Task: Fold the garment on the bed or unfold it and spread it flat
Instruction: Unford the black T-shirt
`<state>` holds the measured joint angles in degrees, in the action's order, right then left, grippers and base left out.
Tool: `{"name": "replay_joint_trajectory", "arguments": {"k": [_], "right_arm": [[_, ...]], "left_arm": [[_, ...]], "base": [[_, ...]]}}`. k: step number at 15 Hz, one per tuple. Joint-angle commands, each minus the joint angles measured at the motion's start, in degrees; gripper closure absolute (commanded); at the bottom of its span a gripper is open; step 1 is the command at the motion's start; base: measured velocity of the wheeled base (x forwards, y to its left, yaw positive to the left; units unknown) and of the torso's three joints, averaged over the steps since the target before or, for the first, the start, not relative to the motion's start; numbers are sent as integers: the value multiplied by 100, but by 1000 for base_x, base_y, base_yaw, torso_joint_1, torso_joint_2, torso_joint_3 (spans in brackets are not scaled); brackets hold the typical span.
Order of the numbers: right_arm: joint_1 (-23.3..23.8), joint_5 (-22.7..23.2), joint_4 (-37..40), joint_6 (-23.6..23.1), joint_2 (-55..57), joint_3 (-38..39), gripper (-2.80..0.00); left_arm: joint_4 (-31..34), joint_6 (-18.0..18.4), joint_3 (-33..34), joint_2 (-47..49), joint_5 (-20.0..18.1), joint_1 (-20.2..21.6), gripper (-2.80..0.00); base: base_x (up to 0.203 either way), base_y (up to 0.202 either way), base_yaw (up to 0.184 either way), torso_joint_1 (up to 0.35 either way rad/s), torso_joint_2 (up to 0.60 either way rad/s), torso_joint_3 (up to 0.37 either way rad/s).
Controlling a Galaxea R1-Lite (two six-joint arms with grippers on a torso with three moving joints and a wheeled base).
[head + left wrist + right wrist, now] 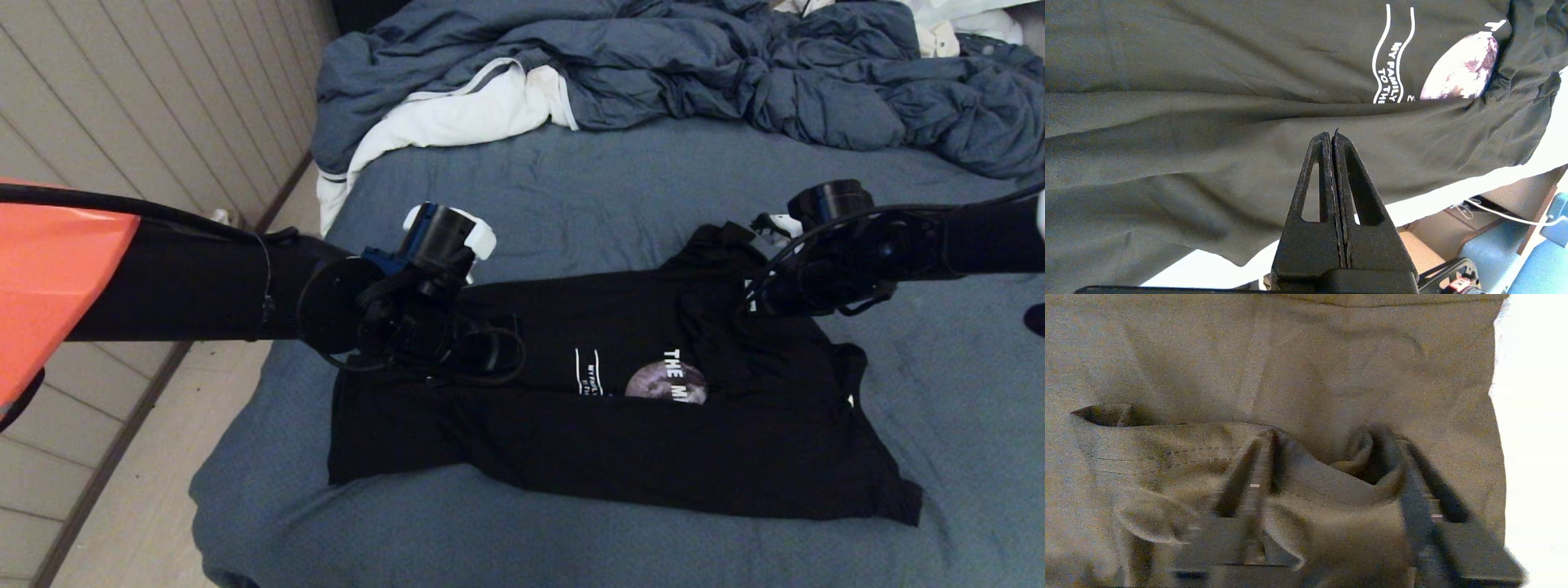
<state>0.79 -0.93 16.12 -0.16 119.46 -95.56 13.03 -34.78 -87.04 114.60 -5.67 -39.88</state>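
Head view: the garment point(620, 433), a black T-shirt, lies across the near half of the bed point(588, 204), partly folded so a lower layer cuts off the moon print and the "THE MI" lettering. Rumpled duvet point(694, 73) heaped along the far side, with a white cloth point(457, 114) spilling from under it towards the bed's left edge. Both arms reach in over the shirt, left arm above its left end, right arm above its far right corner; from up here their wrists hide both sets of fingers. Left wrist view fills that gap: the left gripper point(1333, 136) has its two fingers pressed flat together with nothing between them, tips poised over a fold ridge of the black fabric; whether they touch the cloth cannot be told. This view also shows curved white lines and "MY FAMILY" beside the moon, small in the head view. Right wrist view: the right gripper point(1331, 457) is partly open, fingers point(1251, 477) standing apart and sunk into the shirt, a rolled bunch of fabric humped up between them. Not clear whether it is actually gripped.
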Motion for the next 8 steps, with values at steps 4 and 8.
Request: {"name": "replay_joint_trajectory", "arguments": {"k": [4, 8], "right_arm": [[0, 5, 6, 7, -53, 2, 0], [0, 15, 37, 19, -424, 109, 0]], "left_arm": [[6, -20, 3, 1, -4, -3, 0], [-2, -11, -6, -8, 4, 6, 0]], "base": [[0, 0, 0, 0, 0, 0], [0, 0, 0, 0, 0, 0]]}}
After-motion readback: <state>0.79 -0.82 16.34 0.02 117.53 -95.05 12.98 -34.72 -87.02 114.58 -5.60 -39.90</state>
